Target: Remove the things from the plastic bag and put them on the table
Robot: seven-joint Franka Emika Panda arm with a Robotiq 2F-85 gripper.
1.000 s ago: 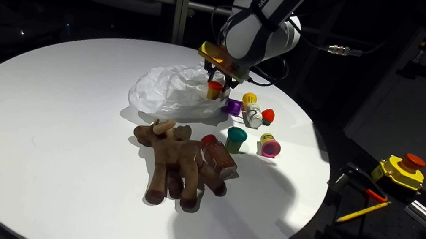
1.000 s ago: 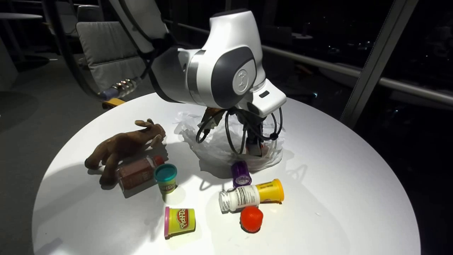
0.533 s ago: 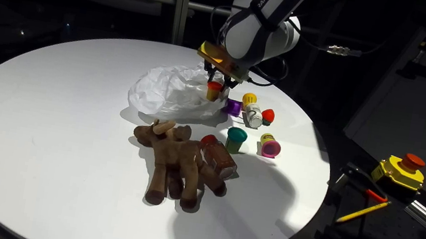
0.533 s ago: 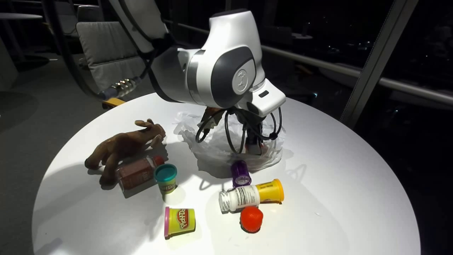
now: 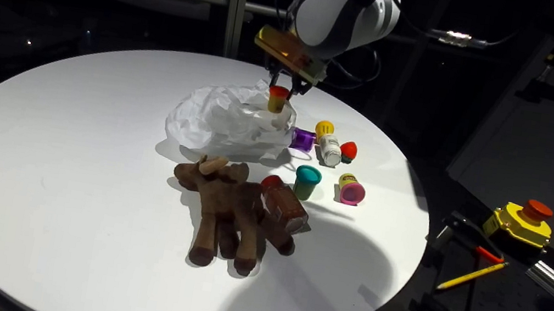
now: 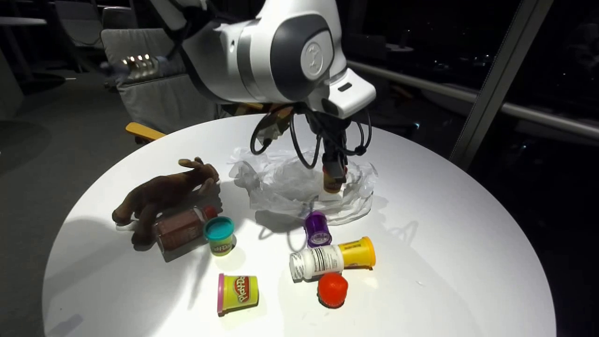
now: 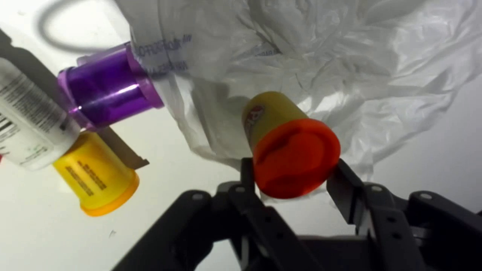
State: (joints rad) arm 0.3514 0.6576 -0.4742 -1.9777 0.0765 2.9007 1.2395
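Observation:
My gripper (image 7: 293,175) is shut on a tub with a yellow body (image 7: 273,109) and a red lid, one finger on either side of the lid. Both exterior views show this tub (image 5: 277,101) hanging at the crumpled whitish plastic bag (image 5: 221,119); whether it touches the bag I cannot tell. A purple tub (image 6: 317,229) lies at the bag's edge, partly under the plastic in the wrist view. On the white round table (image 5: 80,202) lies a brown plush reindeer (image 5: 228,198). Folds hide the bag's inside.
Near the bag lie a yellow tub (image 6: 358,252), a white bottle (image 6: 323,261) and a red piece (image 6: 332,290). A teal-lidded tub (image 6: 219,234) stands beside a red-capped bottle (image 6: 180,229). A pink-lidded tub (image 6: 241,291) lies apart. A dark bench (image 5: 498,302) adjoins the table.
Over the last half second my gripper has risen with the red-lidded tub, lifting it higher against the bag. Before that, arm and tub hardly moved. The reindeer and loose tubs lie as before.

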